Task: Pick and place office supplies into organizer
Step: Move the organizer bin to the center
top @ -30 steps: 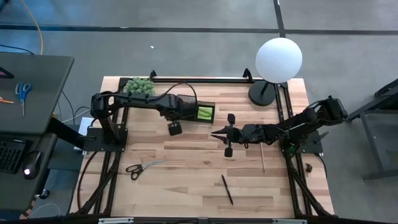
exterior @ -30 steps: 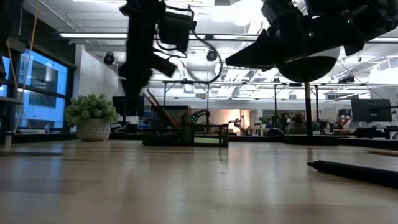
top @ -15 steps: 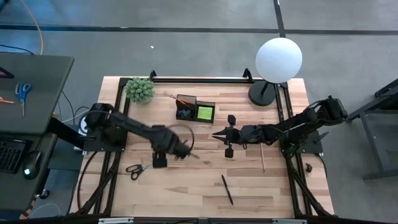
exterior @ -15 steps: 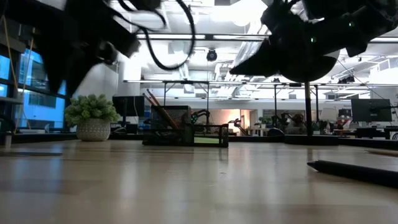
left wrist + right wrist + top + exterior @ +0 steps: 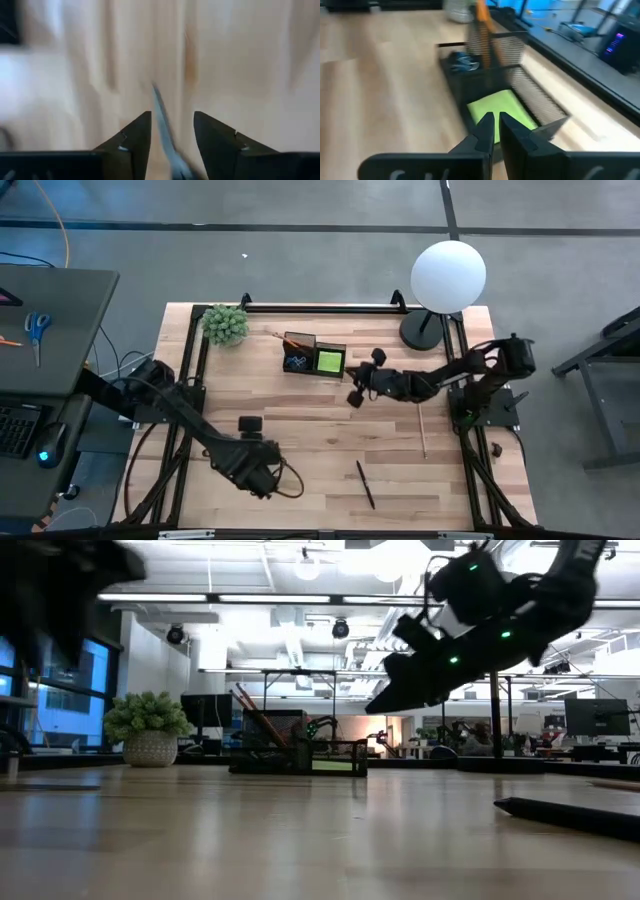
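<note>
The black mesh organizer (image 5: 315, 358) stands at the table's far middle. It holds a lime-green pad (image 5: 500, 107), small dark clips (image 5: 462, 62) and an orange pencil (image 5: 482, 20) leaning in its taller part. My right gripper (image 5: 495, 125), shut and empty, hovers just right of the organizer (image 5: 520, 85), pointing at it. My left gripper (image 5: 258, 472) is over the near left of the table, pointing down. Its fingers are open, with a scissors blade (image 5: 162, 120) lying on the wood between them; my arm hides the handles in the high view.
A dark pen (image 5: 365, 484) lies near the front edge and a wooden pencil (image 5: 422, 430) toward the right. A white globe lamp (image 5: 448, 275) on a round base (image 5: 420, 330) stands at the far right, a small plant (image 5: 226, 323) at the far left.
My left gripper has swung fast from above the organizer toward the table's near left, ending over the place where the scissors lay. My right gripper has moved toward the organizer and a little down, rolling and tipping its fingers lower.
</note>
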